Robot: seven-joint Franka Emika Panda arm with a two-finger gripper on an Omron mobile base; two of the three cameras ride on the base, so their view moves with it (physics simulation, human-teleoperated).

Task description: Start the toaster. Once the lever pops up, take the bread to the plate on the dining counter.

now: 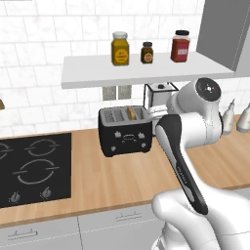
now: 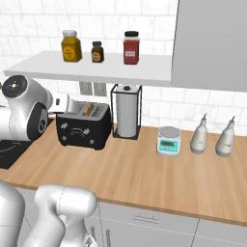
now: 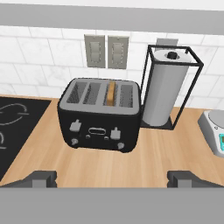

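Observation:
The black four-slot toaster [image 1: 125, 129] [image 2: 83, 126] [image 3: 99, 116] stands on the wooden counter against the tiled wall. A tan bread slice [image 1: 131, 113] [image 2: 88, 109] [image 3: 111, 93] sticks up from its third slot from the left. Two pale levers sit on the toaster's front. My gripper [image 3: 114, 178] is open, its fingertips wide apart, and it hovers in front of and above the toaster without touching it. Nothing is between the fingers. The plate and the dining counter are out of view.
A black cooktop [image 1: 34, 168] lies left of the toaster. To its right stand a paper towel roll in a black frame [image 3: 168, 89] [image 2: 126, 113], a kitchen scale [image 2: 169, 140] and two pale bottles [image 2: 200, 135]. A shelf with three jars [image 1: 146, 68] hangs above.

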